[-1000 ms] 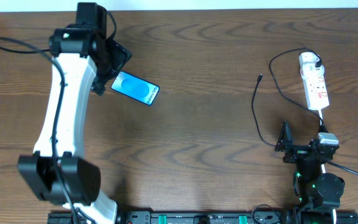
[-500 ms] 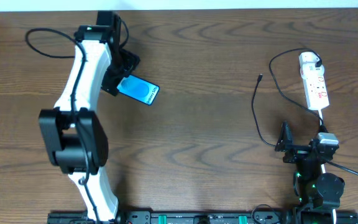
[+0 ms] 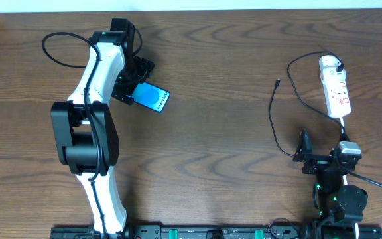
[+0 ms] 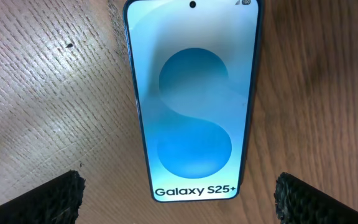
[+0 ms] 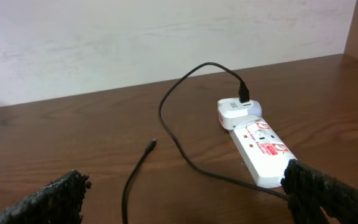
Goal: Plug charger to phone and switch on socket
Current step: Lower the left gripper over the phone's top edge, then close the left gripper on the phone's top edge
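**A:** What is at the far left?

**B:** The left gripper hovers over the upper-left end of the slim rectangular phone with the turquoise-blue screen. The phone lies flat and slanted, screen up, on the dark brown wooden table.

**A:** Is it gripping the phone?

**B:** No. In the left wrist view its 2 black fingers stand wide, 1 on each side of the phone and clear of both edges. The "Galaxy S25+" end lies between them.

**A:** And further right?

**B:** The long thin black charger snakes across the table. Its small connector tip lies loose, well apart from the phone. The other end runs to a white plug, seated in the far end of the narrow white socket with red markings.

**A:** What about the right gripper?

**B:** The right gripper is near the table's front edge, facing the socket. Its jaws are spread wide and hold nothing. I cannot tell whether the switch is on.
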